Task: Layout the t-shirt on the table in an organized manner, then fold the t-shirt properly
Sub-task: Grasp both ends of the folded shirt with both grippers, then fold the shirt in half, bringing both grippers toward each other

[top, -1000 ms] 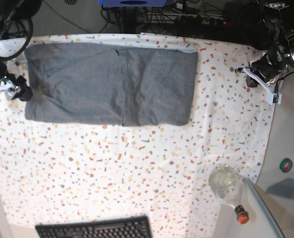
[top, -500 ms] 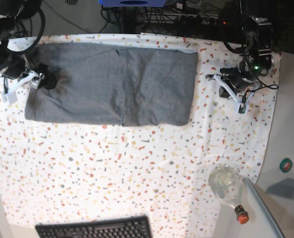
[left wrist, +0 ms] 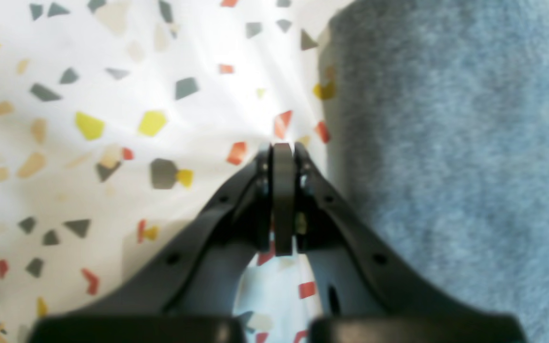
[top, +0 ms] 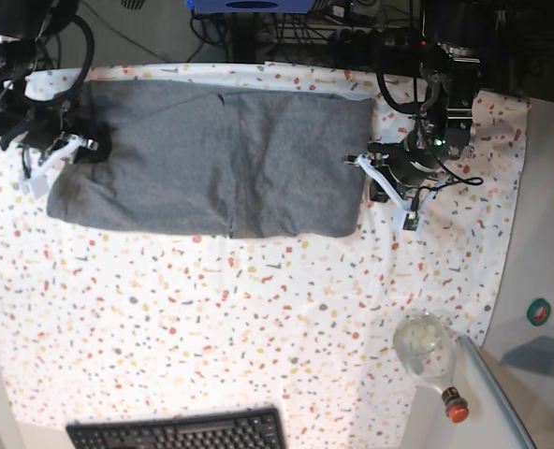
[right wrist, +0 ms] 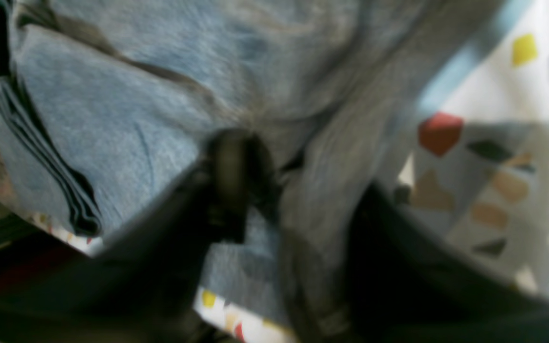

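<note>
The grey t-shirt (top: pixel 211 159) lies folded into a wide rectangle at the back of the speckled table (top: pixel 258 318). My left gripper (top: pixel 366 170) is shut and empty, its tips on the cloth just beside the t-shirt's right edge; the left wrist view shows the gripper (left wrist: pixel 282 152) next to that edge of the t-shirt (left wrist: pixel 446 143). My right gripper (top: pixel 88 150) sits on the t-shirt's left edge. In the blurred right wrist view the gripper (right wrist: pixel 293 200) is half open and closing on a fold of the t-shirt (right wrist: pixel 136 95), with fabric between the jaws.
A clear bottle with a red cap (top: pixel 436 360) lies at the front right. A black keyboard (top: pixel 179 432) sits at the front edge. A plain grey side surface (top: pixel 544 281) with a green round object (top: pixel 539 311) borders the right. Cables and equipment (top: pixel 286 28) run along the back.
Both arms have swung inward. My left gripper moved from the table's right edge to the t-shirt's right edge. My right gripper moved from beside the t-shirt onto its left edge.
</note>
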Robot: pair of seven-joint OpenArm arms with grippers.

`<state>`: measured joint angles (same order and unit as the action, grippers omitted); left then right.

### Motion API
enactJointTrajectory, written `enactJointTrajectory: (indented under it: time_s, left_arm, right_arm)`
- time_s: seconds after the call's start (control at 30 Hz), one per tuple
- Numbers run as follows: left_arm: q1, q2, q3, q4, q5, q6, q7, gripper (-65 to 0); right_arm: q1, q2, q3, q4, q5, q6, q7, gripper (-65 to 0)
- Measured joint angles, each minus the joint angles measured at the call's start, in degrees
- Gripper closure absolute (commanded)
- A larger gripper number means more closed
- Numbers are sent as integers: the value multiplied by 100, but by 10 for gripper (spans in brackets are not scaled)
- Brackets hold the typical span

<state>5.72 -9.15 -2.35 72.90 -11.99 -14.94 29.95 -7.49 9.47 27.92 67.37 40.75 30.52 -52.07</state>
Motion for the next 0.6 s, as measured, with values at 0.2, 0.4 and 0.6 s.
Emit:
enactJointTrajectory:
  time_s: [0.2, 0.4, 0.6]
  left_arm:
    - [59, 61, 474, 170, 105, 17, 46, 0]
    - [247, 133, 629, 518, -2, -81, 317, 0]
    - [61, 332, 949, 444, 31, -155, 369, 0]
  right_arm:
    - [186, 11, -2, -92, -79, -9, -26, 0]
    - [57, -7, -52, 813, -66, -175, -66, 0]
    - [-367, -4, -721, 2159, -120, -844, -181, 0]
